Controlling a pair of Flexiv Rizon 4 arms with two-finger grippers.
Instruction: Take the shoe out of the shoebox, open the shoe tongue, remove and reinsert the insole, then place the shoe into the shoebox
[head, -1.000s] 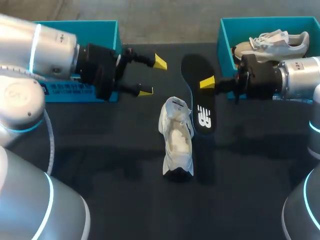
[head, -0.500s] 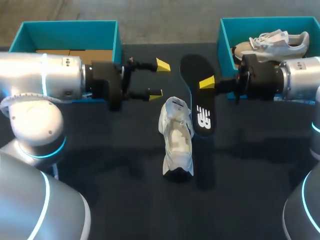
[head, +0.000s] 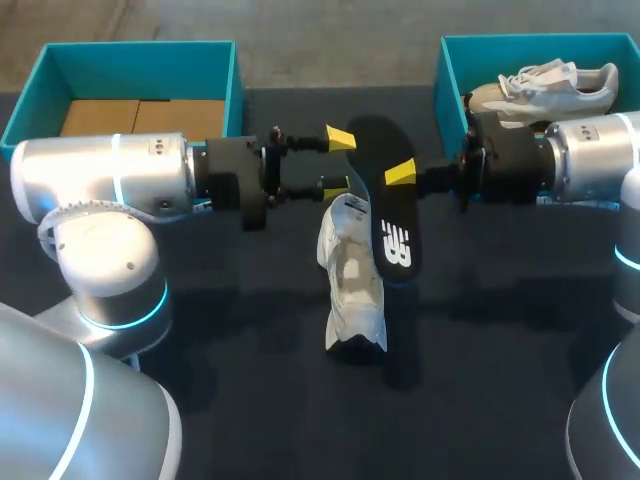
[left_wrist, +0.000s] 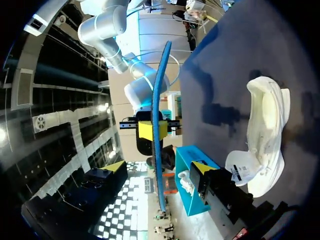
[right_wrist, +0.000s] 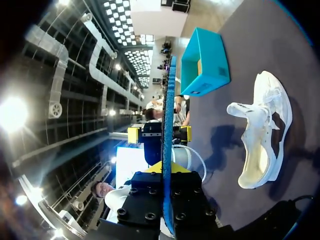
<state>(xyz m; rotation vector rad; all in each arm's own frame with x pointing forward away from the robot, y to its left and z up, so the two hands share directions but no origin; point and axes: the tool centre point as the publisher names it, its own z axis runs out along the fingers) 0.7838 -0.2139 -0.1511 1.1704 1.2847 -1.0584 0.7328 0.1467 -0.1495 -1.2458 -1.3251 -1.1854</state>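
Here the right claw (head: 400, 174) is clamped on the insole (head: 391, 222), one yellow tip on its black upper face and the other hidden beneath, and it holds the insole clear of the bench (head: 200, 330). A white logo (head: 396, 246) is printed on the heel part of that face; I do not read it off. From the right wrist the insole (right_wrist: 167, 135) shows edge-on as a thin blue line running straight out from between that claw's fingers. The left claw (head: 338, 160) has its fingers apart and grips nothing; from its wrist the insole (left_wrist: 159, 115) stands in line with the gap between the yellow tips, touching neither, with the right claw (left_wrist: 152, 131) pinching it farther out. The white shoe (head: 352, 282) lies on the bench just under and beside the insole, opening upward, tongue pulled back toward the claws. A small label (left_wrist: 241, 171) on the tongue carries print too fine to make out. The left shoebox (head: 235, 75) shows a brown cardboard floor. The right shoebox (head: 441, 75) holds a second shoe (head: 550, 85), white with loose laces
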